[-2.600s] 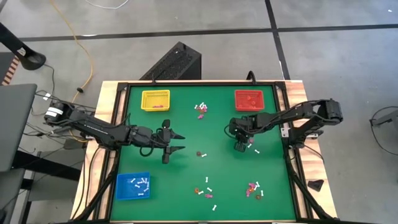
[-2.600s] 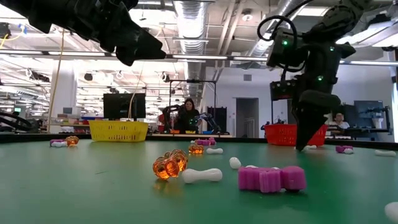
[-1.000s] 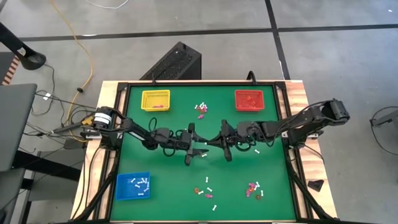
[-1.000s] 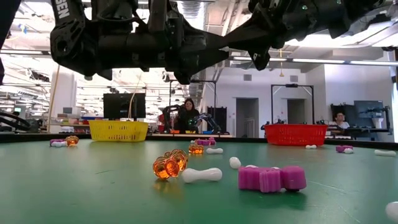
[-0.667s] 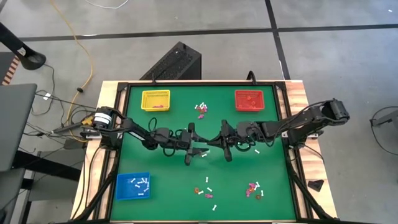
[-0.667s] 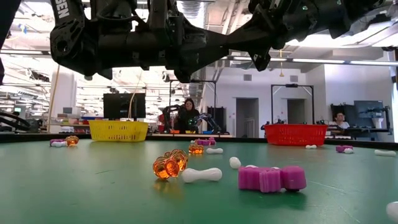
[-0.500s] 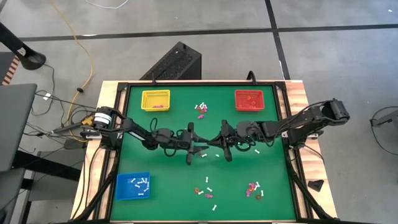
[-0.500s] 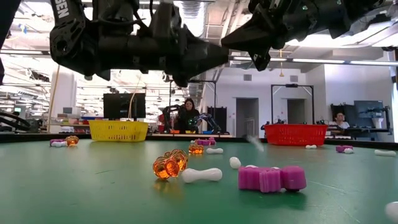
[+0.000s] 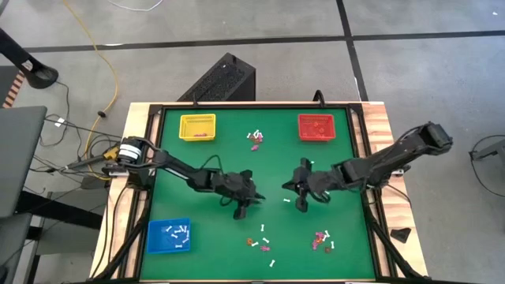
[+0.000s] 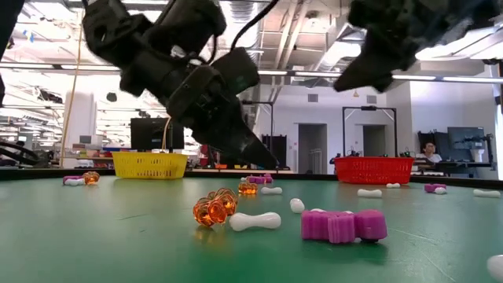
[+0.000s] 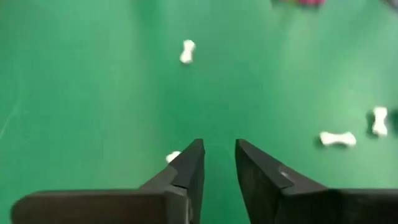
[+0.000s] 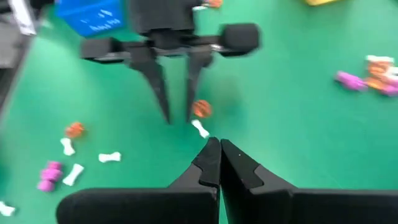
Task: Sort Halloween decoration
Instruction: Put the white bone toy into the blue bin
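Note:
The Halloween decoration lies scattered on the green table: white bones, purple pieces and orange pumpkins, in clusters at the far middle [image 9: 256, 139] and near the front [image 9: 322, 237]. My left gripper [image 9: 248, 199] is open and empty, tipped down over the table's middle. An orange pumpkin [image 12: 201, 109] and a white bone [image 12: 200, 129] lie on the table by its fingertips. My right gripper [image 9: 290, 192] is shut and empty. It faces the left gripper from the right, well above the table. Another white bone [image 9: 286, 202] lies beside it.
A yellow tray [image 9: 197, 126] stands at the far left. A red tray [image 9: 317, 126] stands at the far right. A blue tray [image 9: 169, 236] holding white bones stands at the near left. In the low view, a pumpkin [image 10: 214, 211], a bone [image 10: 255, 222] and a purple piece [image 10: 343, 225] lie close by.
Both grippers have met and drawn apart, and the left is now lower, the right higher. The left one has tipped its fingers downward. A white bone has dropped through the air near the grippers and now lies on the table.

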Robot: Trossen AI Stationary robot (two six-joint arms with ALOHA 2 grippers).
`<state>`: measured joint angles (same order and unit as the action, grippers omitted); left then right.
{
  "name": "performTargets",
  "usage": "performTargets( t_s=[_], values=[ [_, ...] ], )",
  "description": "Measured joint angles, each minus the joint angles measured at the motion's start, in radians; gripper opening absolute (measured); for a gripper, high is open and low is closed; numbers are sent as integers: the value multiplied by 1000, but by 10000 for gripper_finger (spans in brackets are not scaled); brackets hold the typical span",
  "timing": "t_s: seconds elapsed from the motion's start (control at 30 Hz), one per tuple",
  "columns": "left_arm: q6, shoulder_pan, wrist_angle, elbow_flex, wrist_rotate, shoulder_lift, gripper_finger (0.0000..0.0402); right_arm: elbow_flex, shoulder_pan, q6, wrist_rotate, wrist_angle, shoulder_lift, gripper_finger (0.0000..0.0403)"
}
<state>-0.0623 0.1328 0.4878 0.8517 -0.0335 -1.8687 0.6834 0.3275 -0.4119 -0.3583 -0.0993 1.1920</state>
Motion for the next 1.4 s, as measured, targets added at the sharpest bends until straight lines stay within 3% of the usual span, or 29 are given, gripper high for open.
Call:
performTargets(
  t_s=[0.13, 0.23, 1.4],
  values=[
    [44, 24, -210, 103, 106, 0, 118, 0, 96, -49, -185, -79, -22, 28],
    [36, 25, -258, 144, 125, 1, 134, 0, 143, -59, -249, -90, -21, 28],
    [-30, 21, -276, 150, 162, -79, 139, 0, 164, -52, -247, -140, -20, 32]
  ],
)
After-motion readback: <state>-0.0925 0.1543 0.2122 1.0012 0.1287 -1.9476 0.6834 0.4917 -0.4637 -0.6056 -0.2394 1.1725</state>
